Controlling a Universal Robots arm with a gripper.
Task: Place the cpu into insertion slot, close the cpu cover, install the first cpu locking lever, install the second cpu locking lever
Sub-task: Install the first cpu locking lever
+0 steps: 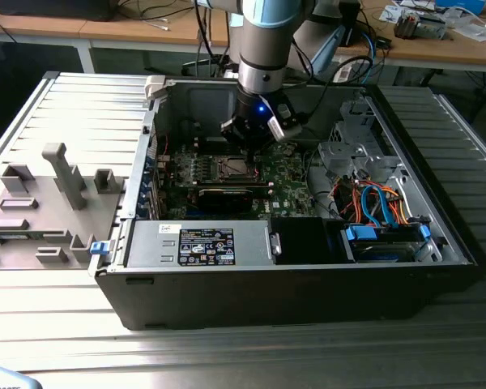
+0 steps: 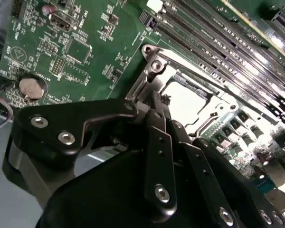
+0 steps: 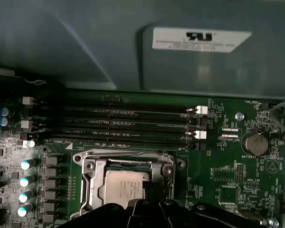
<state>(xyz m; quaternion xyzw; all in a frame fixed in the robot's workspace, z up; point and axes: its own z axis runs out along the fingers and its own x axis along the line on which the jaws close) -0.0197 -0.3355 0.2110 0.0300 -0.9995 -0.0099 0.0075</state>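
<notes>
CPU (image 3: 123,189) already sits in the insertion slot (image 3: 92,192), silver-grey top facing up, flat inside the socket; the second wrist view shows the same bright chip (image 2: 183,102) seated there. The cpu cover (image 3: 128,164) looks lowered around the chip, its frame lying over the slot's edges with the window over the metal top. Whether it is fully flat cannot be told. So the placing looks done and the cover looks closed or nearly so. The locking levers are not clearly made out in either wrist view, so their state cannot be judged; by this reading the lever steps are what is left.

The claw (image 2: 154,102) is right at the socket, dark fingers (image 2: 156,137) coming together at one edge of the cover frame, tips close to or touching the metal. They are together, so the claw is closed, but whether there is a thin part between them cannot be told, nor what it may be pinching.

In the exterior view the arm (image 1: 263,49) comes straight down into the open computer case (image 1: 308,300), wrist vertical, claw (image 1: 247,146) low over the green motherboard (image 1: 287,174) at the socket (image 1: 231,168). The case lies on its side on a ribbed metal desk (image 1: 89,113). Long memory slots (image 3: 123,126) run just beside the socket; a coin battery (image 3: 254,142) sits apart on the board.
</notes>
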